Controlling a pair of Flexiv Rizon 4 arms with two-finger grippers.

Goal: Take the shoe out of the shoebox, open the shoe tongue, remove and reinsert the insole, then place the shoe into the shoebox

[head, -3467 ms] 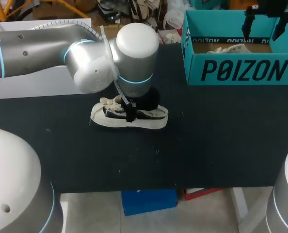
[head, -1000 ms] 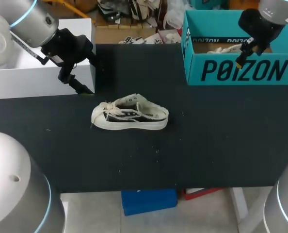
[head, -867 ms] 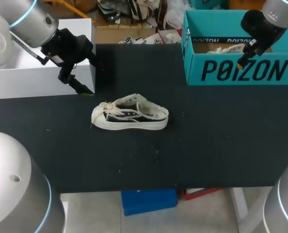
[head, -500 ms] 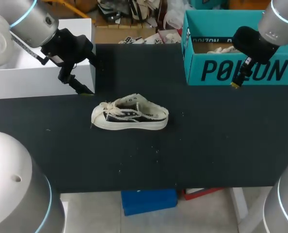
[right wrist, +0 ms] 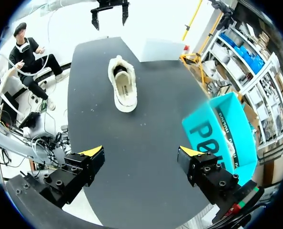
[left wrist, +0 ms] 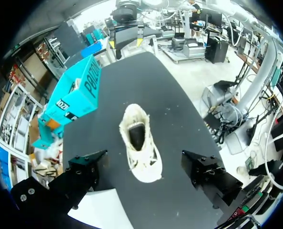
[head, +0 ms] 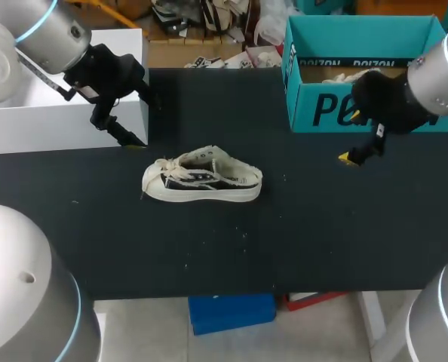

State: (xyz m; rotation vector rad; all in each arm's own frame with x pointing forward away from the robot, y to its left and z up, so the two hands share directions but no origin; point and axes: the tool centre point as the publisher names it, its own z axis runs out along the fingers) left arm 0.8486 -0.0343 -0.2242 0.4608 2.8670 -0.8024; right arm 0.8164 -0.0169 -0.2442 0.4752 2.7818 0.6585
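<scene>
A black and cream shoe lies on its sole in the middle of the black table, toe toward the left; it also shows ahead of each gripper as the shoe and the shoe. The teal shoebox stands open at the back right. My left gripper hangs open to the back left of the shoe, beside a white box, holding nothing. In front of the shoebox my right gripper is open and empty, well to the right of the shoe.
A white box stands at the back left edge. A pale shoe lies inside the shoebox. In the wrist views each own gripper, left and right, has bare table between it and the shoe.
My right arm has come down and forward from above the shoebox to the table in front of it. The left arm has let go of the shoe and moved up and back left toward the white box, and the shoe has stayed where it was.
</scene>
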